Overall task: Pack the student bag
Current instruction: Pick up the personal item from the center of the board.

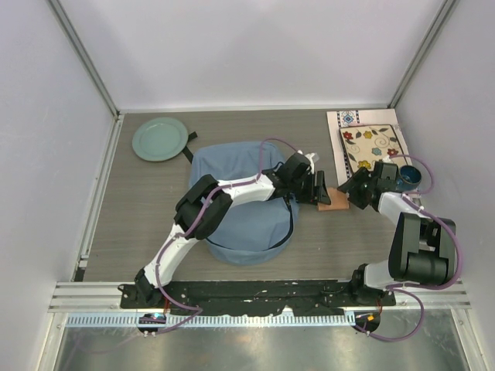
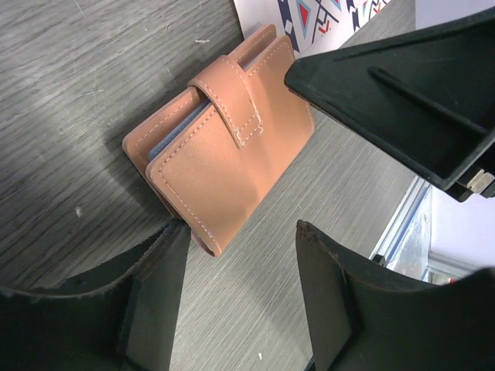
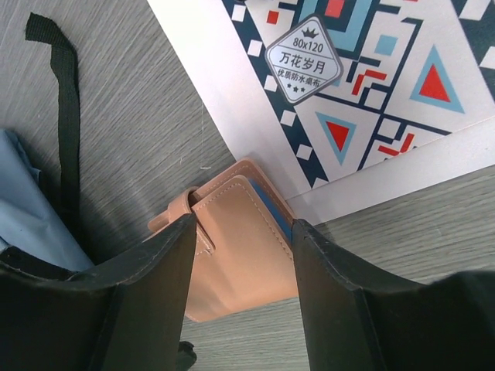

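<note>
On the grey wood-grain table: one large, soft, rounded light-blue fabric backpack (image 1: 247, 224) at centre; one round pale-green plate (image 1: 159, 139) at ten o'clock; one flat white packaged cloth (image 1: 371, 143) printed with flowers and a geometric border at one o'clock; one dark-blue cup (image 1: 410, 176) at two o'clock; and one tan stitched leather wallet (image 2: 224, 154) with a snap tab, at three o'clock from the bag. Two white-and-black robot arms, the left arm (image 1: 232, 193) and the right arm (image 1: 418, 247), rise from six o'clock.
</note>
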